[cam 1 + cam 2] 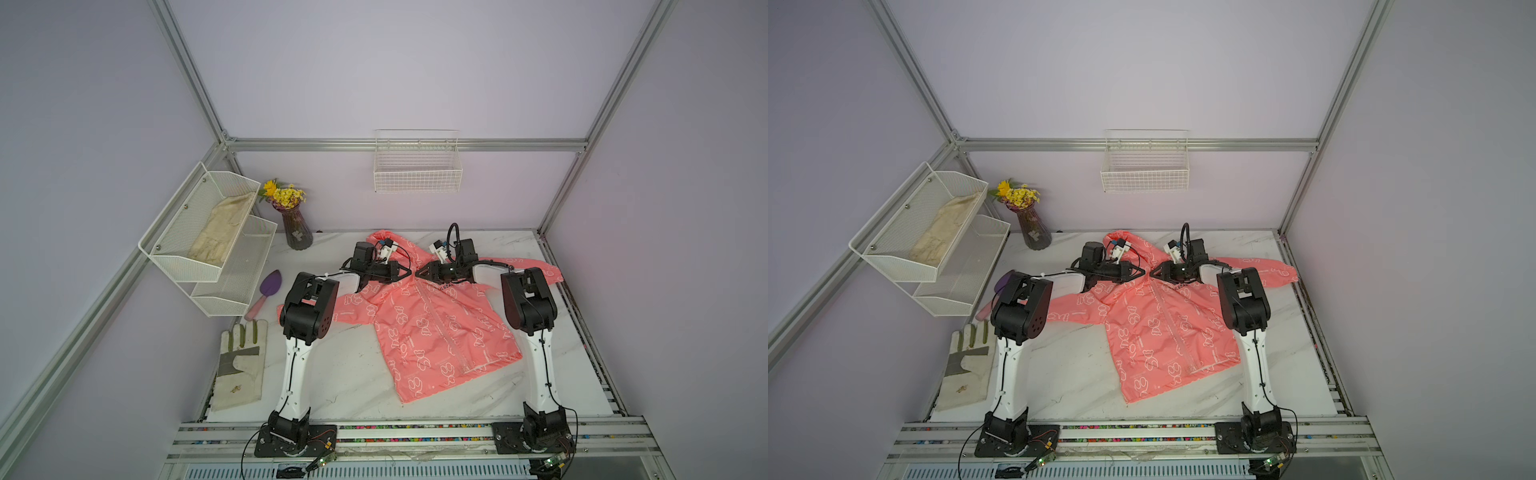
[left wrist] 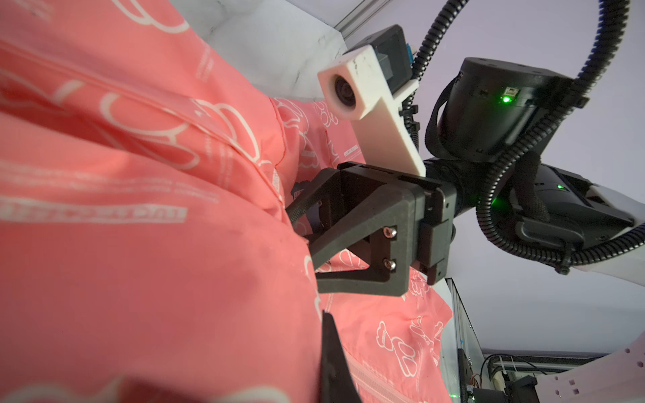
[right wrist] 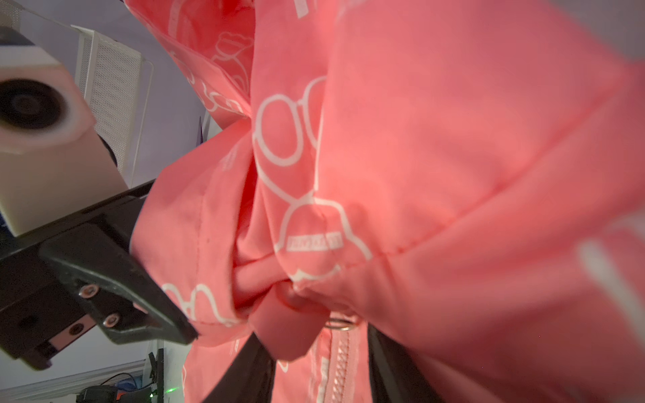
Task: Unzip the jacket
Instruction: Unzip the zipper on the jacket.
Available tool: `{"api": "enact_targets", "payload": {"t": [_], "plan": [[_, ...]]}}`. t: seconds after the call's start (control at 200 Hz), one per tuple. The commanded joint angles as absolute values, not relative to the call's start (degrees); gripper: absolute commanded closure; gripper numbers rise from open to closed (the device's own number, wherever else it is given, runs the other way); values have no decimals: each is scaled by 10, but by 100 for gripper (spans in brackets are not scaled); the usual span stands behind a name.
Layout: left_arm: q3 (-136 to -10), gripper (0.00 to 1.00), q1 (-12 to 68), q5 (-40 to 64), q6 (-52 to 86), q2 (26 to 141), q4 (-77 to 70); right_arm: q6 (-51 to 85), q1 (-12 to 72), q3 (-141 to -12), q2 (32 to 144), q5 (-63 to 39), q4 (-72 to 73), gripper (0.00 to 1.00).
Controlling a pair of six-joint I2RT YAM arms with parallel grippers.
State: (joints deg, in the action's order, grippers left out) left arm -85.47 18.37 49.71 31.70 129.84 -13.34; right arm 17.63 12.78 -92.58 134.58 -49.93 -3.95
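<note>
The coral-pink jacket [image 1: 432,332] [image 1: 1163,332] lies front up on the marble table, its zipper [image 1: 440,328] closed along the chest. Both grippers meet at its collar. My left gripper [image 1: 409,273] [image 1: 1143,272] [image 2: 324,324] is shut on a pinch of collar fabric beside the zipper top, and the cloth bunches toward its tip [image 3: 181,333]. My right gripper [image 1: 417,273] [image 1: 1151,274] [image 3: 321,370] is open, one finger on each side of the zipper tape [image 3: 340,370]. The metal ring pull [image 3: 340,323] sits just beyond the fingertips, partly under a fold of fabric.
A white-and-grey work glove [image 1: 241,370] and a purple trowel [image 1: 268,291] lie left of the left arm. A flower vase [image 1: 297,228] and a mesh shelf [image 1: 183,257] holding a beige cloth [image 1: 224,230] stand at the back left. A wire basket [image 1: 417,166] hangs on the back wall.
</note>
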Motion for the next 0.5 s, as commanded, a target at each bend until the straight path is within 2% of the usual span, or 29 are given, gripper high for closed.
{"api": "enact_targets", "payload": {"t": [0.0, 0.305, 0.495], "plan": [[-853, 100, 183, 517, 300, 1273, -134, 152, 126, -943, 1362, -491, -22, 54], [-857, 100, 183, 515, 297, 1275, -127, 102, 141, -964, 1375, -494, -56, 54], [-857, 100, 183, 513, 291, 1272, -118, 78, 150, -964, 1369, -455, -73, 57]]}}
